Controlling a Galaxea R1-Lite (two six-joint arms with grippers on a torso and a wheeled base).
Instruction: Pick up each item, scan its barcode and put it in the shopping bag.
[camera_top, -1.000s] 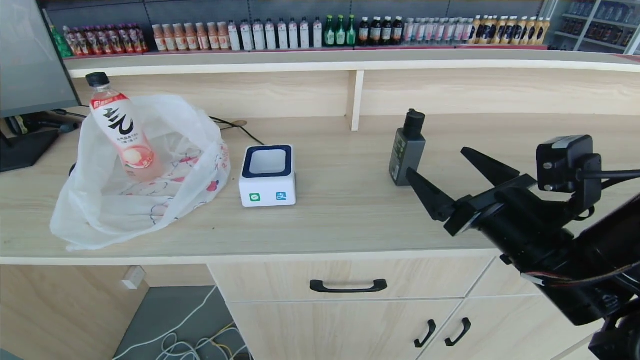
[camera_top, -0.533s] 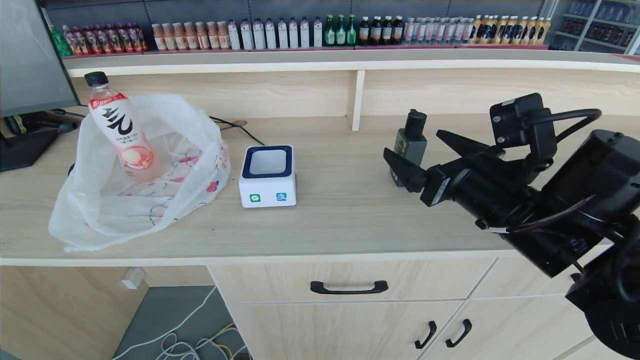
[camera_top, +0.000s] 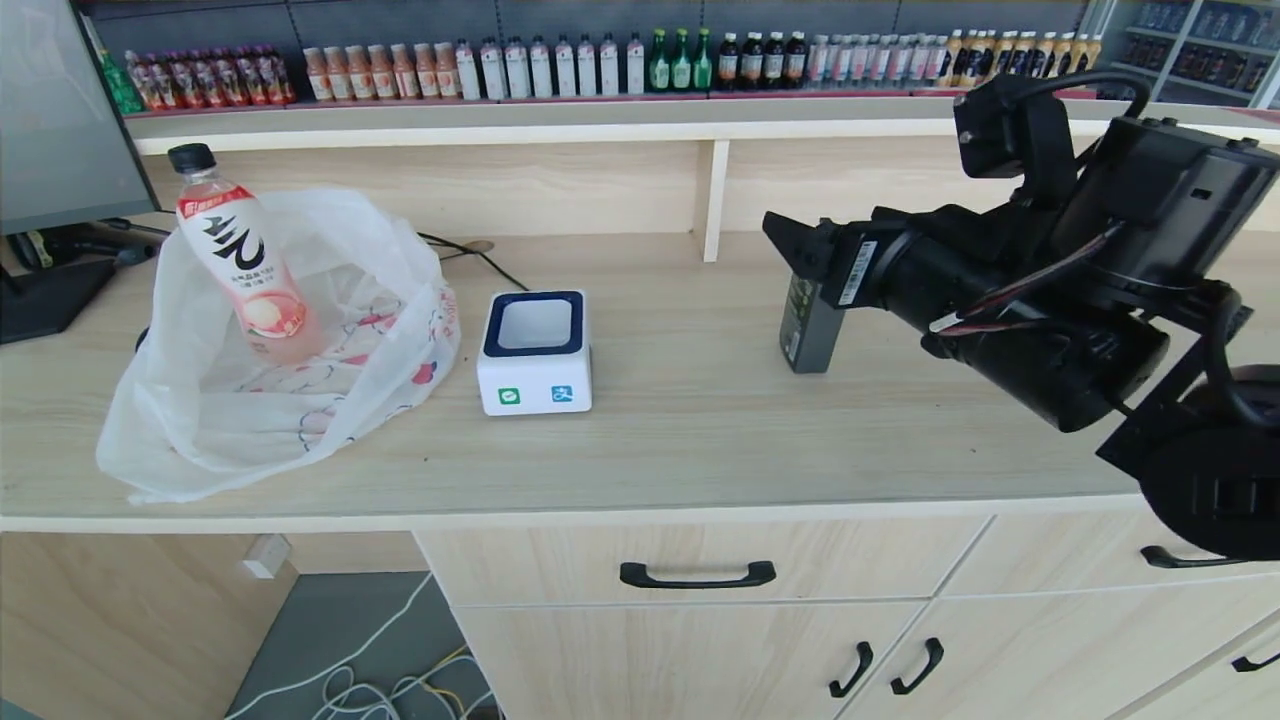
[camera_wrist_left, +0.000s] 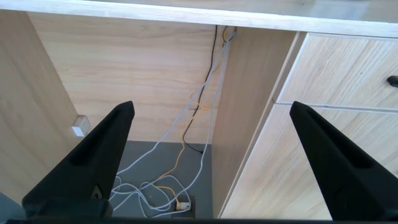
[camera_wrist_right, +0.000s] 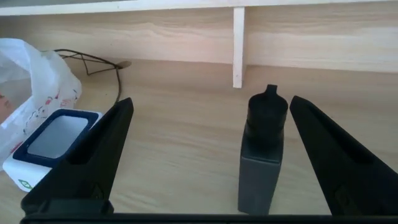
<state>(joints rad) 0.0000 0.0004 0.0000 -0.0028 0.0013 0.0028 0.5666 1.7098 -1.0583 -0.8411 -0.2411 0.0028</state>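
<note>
Pale wood worktop carries the shopping bag with a pink drink bottle standing inside. The white scanner sits beside it, and a dark bottle stands upright, well apart. Right gripper gapes wide and empty around the dark bottle; its arm hides the cap from the head view. Left gripper, also spread, hangs below the worktop.

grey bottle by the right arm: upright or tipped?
Upright. The grey bottle stands on its base on the counter, black cap on top; the right pincer near it is open.
</note>
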